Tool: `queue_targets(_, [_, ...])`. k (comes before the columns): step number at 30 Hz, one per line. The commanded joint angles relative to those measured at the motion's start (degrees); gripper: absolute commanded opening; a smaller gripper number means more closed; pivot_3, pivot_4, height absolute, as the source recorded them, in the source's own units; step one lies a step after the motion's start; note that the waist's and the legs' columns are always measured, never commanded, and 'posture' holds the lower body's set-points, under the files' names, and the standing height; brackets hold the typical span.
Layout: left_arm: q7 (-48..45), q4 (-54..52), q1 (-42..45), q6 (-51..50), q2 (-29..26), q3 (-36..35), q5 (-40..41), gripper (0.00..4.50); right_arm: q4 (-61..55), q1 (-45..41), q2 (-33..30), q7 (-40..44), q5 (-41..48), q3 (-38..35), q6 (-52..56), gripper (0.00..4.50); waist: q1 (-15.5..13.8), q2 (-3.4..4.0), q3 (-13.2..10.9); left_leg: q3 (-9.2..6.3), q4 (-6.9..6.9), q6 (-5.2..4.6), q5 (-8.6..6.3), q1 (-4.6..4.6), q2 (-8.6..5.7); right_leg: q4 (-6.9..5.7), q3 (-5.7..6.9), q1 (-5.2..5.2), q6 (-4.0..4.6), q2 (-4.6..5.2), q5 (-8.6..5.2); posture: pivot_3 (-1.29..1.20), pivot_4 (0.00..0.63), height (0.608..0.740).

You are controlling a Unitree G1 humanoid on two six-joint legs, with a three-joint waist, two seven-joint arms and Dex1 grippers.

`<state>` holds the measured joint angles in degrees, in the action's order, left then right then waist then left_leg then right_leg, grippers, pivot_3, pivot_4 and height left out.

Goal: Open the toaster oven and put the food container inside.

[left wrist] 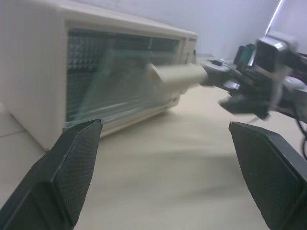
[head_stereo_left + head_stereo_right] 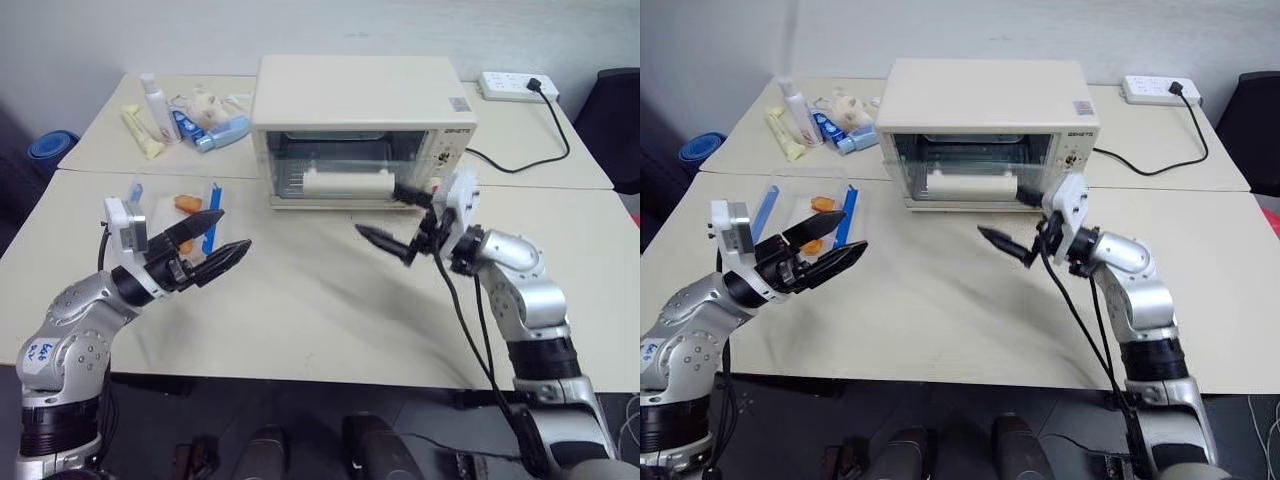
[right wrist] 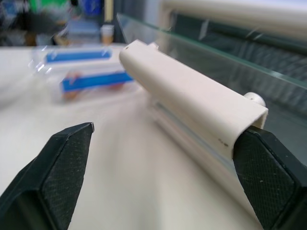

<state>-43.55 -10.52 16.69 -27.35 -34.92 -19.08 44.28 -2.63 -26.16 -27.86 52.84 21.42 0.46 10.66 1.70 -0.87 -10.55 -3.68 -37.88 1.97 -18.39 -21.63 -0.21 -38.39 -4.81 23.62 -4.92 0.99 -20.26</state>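
Observation:
The cream toaster oven (image 2: pixel 360 95) stands at the middle back of the table, its glass door tilted out a little at the top. My right gripper (image 2: pixel 397 218) is open at the right end of the white bar handle (image 3: pixel 187 96). One finger (image 3: pixel 268 177) sits right beside that end; contact is unclear. My left gripper (image 2: pixel 215 243) hovers open over the table at the front left, empty. Just behind it lies the food container (image 2: pixel 805 215), clear with blue strips and orange pieces. In the left wrist view, the oven door (image 1: pixel 120 76) and the right gripper (image 1: pixel 240 91) lie ahead.
Bottles and small packets (image 2: pixel 180 115) crowd the table's back left corner. A white power strip (image 2: pixel 515 85) lies at the back right, and a black cord (image 2: pixel 545 155) runs from it to the oven's right side. A black chair (image 2: pixel 615 120) stands at the right.

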Motion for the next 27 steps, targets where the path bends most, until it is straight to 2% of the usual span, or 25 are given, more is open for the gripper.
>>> queue_targets(1, [1.95, 5.42, 6.43, 3.56, 0.97, 1.00, -4.00, 3.58, -4.34, 2.31, -1.13, 0.99, -1.13, 0.90, -2.62, 4.50, -0.02, 0.00, 0.00, 0.00, -0.07, -0.01, 0.01, 0.00, -0.01, -0.05, 0.01, -0.02, 0.00, 0.00, 0.00, 0.00, 0.150, 0.740])
queue_targets(6, [3.28, 17.93, 18.06, 10.45, 4.42, 5.15, -12.04, 2.14, -3.77, 2.81, -0.88, 0.75, -2.91, 1.82, -4.76, 4.50, -0.07, -0.02, 0.00, 0.04, -0.17, -0.06, 0.09, 0.09, -0.05, -0.16, -0.01, -0.09, -0.10, -0.02, 0.06, 0.00, 0.150, 0.740])
queue_targets(12, [-1.49, 28.47, 26.36, 11.85, 7.45, 10.58, -16.09, 0.18, -2.24, 2.19, -0.44, 0.61, -4.08, 2.01, -6.55, 4.50, 0.29, -0.01, 0.00, 0.13, -0.09, 0.08, 0.12, 0.08, -0.03, -0.17, -0.08, 0.03, -0.09, -0.07, 0.06, 0.00, 0.150, 0.740])
queue_targets(13, [-2.43, 29.47, 27.01, 12.11, 7.86, 11.42, -16.77, 0.05, -2.09, 2.54, -0.54, 0.60, -4.27, 1.81, -7.00, 4.50, 0.27, -0.01, 0.00, 0.13, -0.10, 0.13, 0.14, 0.07, -0.03, -0.18, -0.09, 0.03, -0.09, -0.07, 0.06, 0.00, 0.150, 0.740])
queue_targets(17, [-6.10, 29.45, 27.10, 11.52, 8.13, 14.08, -18.12, 0.05, -3.89, 5.87, -1.36, 0.37, -3.48, 0.10, -7.75, 4.50, 0.06, -0.02, 0.00, 0.17, -0.11, 0.13, 0.14, 0.05, -0.04, -0.15, -0.14, 0.04, -0.09, -0.05, 0.06, 0.00, 0.150, 0.740])
queue_targets(21, [-9.49, 25.99, 23.96, 10.34, 6.88, 17.06, -19.58, 0.05, -8.05, 16.10, -3.71, 0.57, -2.06, -4.65, -10.16, 4.50, -0.23, -0.02, 0.00, 0.16, -0.12, 0.12, 0.13, 0.05, -0.04, -0.15, -0.16, 0.02, -0.09, -0.04, 0.06, 0.00, 0.150, 0.740])
queue_targets(27, [-7.26, 22.98, 19.86, 10.32, 5.73, 21.45, -26.11, 0.05, -9.19, 29.06, -6.71, 0.43, -2.18, -12.32, -17.13, 4.50, -0.27, -0.02, -0.01, 0.14, -0.21, -0.13, 0.03, 0.11, -0.10, -0.14, -0.17, -0.16, -0.15, 0.01, 0.08, 0.00, 0.150, 0.740])
